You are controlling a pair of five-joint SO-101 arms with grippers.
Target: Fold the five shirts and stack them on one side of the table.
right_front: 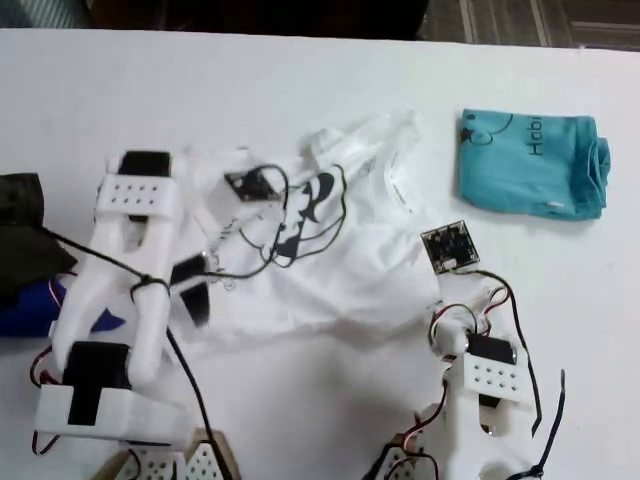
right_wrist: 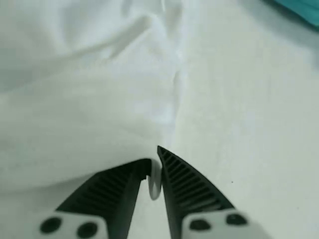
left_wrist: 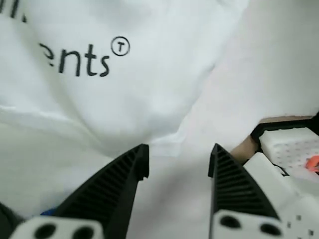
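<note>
The light is bright and even, coming from overhead to judge by the short shadows. The table glares so hard that the white shirt nearly melts into it, and only faint grey shading marks its folds and creases. Shadows under the arms are soft. Beyond the table's far edge the room lies dark.

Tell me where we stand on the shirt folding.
Done: one teal shirt lies folded on the table, far right. In hand: the white shirt lies spread mid-table, the right tool pinching its edge, the left tool open over it. Left: a dark garment and a blue garment wait bunched at the left edge.
</note>
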